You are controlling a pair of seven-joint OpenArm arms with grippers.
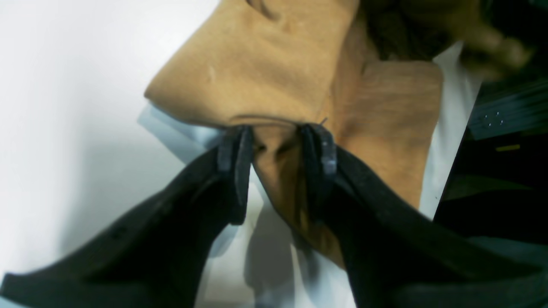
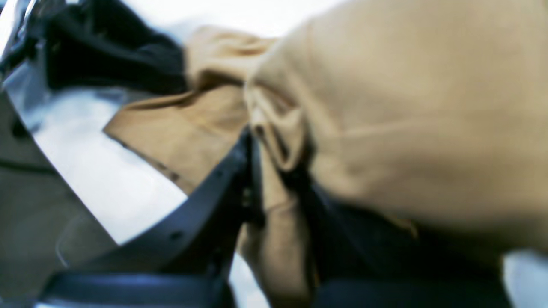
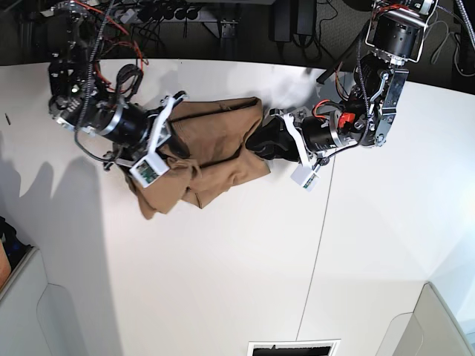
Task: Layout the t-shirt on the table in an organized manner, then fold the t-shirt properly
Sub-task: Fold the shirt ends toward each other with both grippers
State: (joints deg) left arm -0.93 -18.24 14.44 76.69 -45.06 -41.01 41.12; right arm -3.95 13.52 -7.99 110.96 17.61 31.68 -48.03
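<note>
The tan-brown t-shirt (image 3: 215,141) lies crumpled on the white table (image 3: 223,259) near its far edge, between both arms. My left gripper (image 3: 261,141) is at the shirt's right edge. In the left wrist view its black fingers (image 1: 319,162) stand partly apart, around a bunched fold of the t-shirt (image 1: 265,64), and my left gripper (image 1: 276,132) does not hold that edge yet. My right gripper (image 3: 172,126) is at the shirt's left side. In the right wrist view my right gripper (image 2: 274,158) is shut on a fold of the t-shirt (image 2: 406,107).
A thin dark seam (image 3: 319,222) runs down the tabletop right of the middle. Cables and dark equipment (image 3: 223,22) sit behind the far table edge. Grey boxes stand at the near left corner (image 3: 22,297) and near right corner (image 3: 445,319).
</note>
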